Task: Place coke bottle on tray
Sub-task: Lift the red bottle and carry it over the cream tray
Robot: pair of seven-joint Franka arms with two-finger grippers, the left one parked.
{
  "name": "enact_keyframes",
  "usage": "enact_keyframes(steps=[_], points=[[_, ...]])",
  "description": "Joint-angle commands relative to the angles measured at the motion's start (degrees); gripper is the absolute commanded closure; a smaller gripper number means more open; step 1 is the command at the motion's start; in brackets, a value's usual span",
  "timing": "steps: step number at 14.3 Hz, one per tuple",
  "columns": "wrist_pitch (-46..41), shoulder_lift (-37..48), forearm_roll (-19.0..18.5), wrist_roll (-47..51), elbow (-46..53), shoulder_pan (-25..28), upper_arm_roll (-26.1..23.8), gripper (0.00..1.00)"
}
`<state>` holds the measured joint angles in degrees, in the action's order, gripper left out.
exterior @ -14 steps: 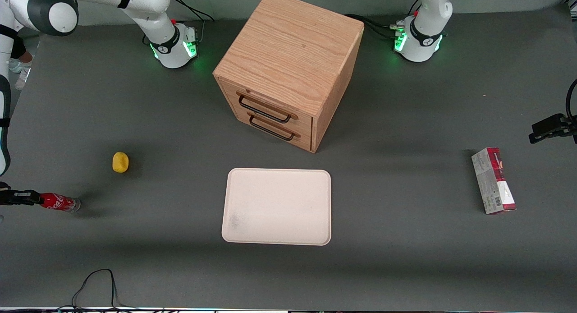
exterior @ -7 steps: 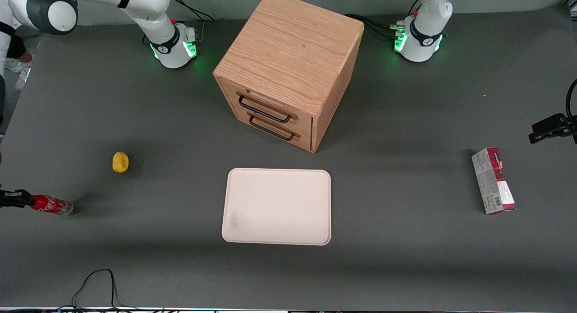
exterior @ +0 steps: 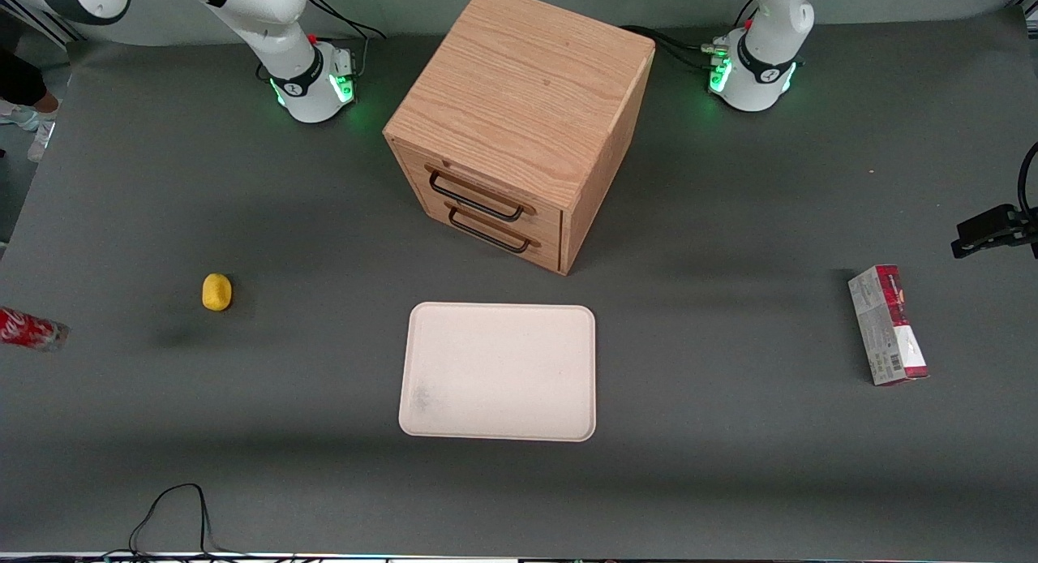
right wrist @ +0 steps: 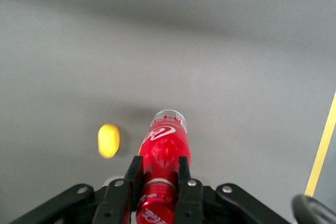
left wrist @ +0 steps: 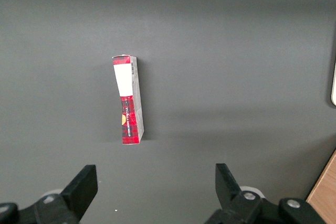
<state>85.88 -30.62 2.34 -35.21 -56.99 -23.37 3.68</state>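
The coke bottle [exterior: 28, 330] is a small red bottle with white script. It lies sideways in the air at the working arm's end of the table, cut off by the edge of the front view. In the right wrist view my right gripper [right wrist: 159, 170] is shut on the neck of the coke bottle [right wrist: 165, 145], whose clear base points away from the wrist, above the table. The gripper itself is outside the front view. The cream tray [exterior: 498, 371] lies flat in front of the wooden cabinet, far from the bottle toward the table's middle.
A small yellow object [exterior: 216, 292] lies on the table between bottle and tray, and shows beside the bottle in the right wrist view [right wrist: 108, 140]. A wooden two-drawer cabinet [exterior: 519, 125] stands farther from the camera than the tray. A red-and-grey carton [exterior: 888, 324] lies toward the parked arm's end.
The bottle has moved higher above the table, held by the gripper. The gripper has left the front view.
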Motion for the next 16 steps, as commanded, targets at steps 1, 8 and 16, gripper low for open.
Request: enact_keyframes(steps=[1, 8, 16], points=[[-7.0, 4.1, -0.4, -1.5, 3.5, 0.0, 0.4, 1.00], [-9.2, 9.1, -0.2, -0.4, 3.6, 5.6, -1.0, 1.00], [-5.8, 6.3, -2.4, 24.8, 6.6, 32.0, -1.0, 1.00]])
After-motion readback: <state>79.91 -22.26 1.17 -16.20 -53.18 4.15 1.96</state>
